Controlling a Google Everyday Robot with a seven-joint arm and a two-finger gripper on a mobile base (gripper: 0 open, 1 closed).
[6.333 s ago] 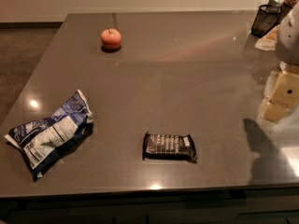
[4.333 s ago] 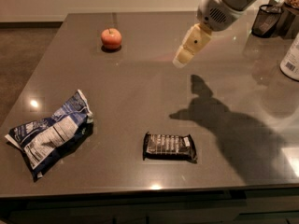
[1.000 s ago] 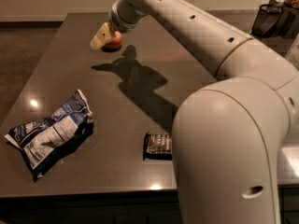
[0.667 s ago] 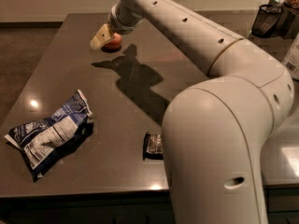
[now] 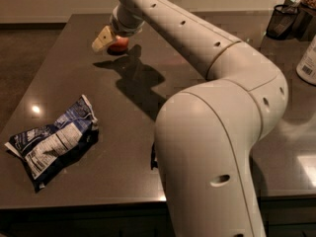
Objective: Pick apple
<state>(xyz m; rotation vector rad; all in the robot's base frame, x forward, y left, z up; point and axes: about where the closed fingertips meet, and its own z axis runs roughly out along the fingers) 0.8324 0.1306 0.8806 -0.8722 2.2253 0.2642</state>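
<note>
Apple point(image 5: 119, 45) sits on the far side of the table point(image 5: 64, 75), well beyond the crumpled blue chip bag point(image 5: 52, 144) at the near left. The gripper point(image 5: 106, 38) is down against the apple's left side; it is open. The white arm point(image 5: 212, 132) bulks to the right.

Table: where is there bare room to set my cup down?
Bare table lies between the apple and the chip bag, and between the chip bag and the arm. Crowded: the far left, where the gripper is at the apple, and the right edge with the bottle and mesh holder.
</note>
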